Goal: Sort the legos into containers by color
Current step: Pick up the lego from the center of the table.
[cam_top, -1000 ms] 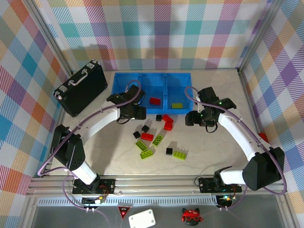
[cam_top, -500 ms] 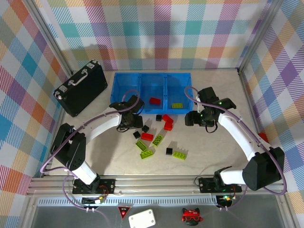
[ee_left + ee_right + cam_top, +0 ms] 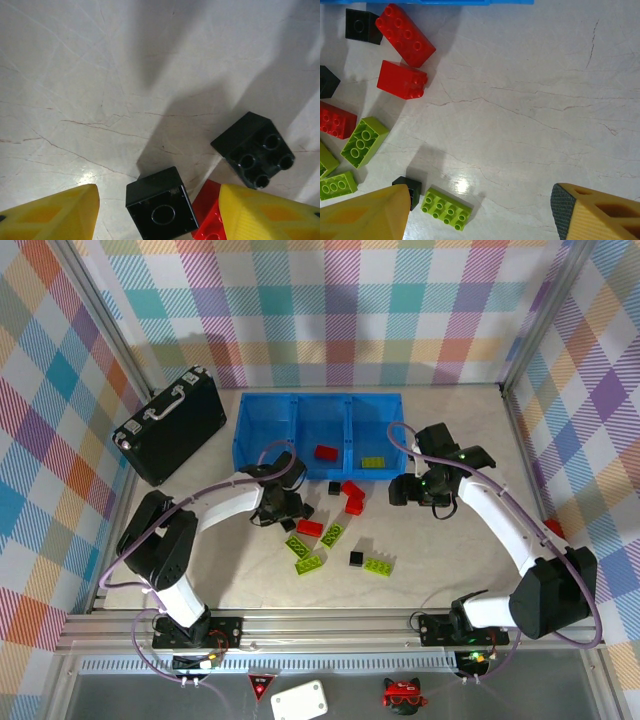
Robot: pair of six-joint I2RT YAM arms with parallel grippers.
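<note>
With jaws wide over the small black cube (image 3: 159,210), the left gripper (image 3: 157,192) should drop straight and pinch only it, not the red brick (image 3: 206,220) beside.

The whole tabletop (image 3: 470,540) is taken in from above and behind the arm bases, looked down on toward its far edge, where the blue tray (image 3: 262,420) is seen. The left wrist view is held very close over the tabletop's middle and aimed straight down. Its hollow black cube (image 3: 161,209) and red brick (image 3: 206,215) are found in the overhead cluster too. The right wrist view is held higher, and the scattered legos (image 3: 402,80) and the tray's near rim are shared with the overhead.
</note>
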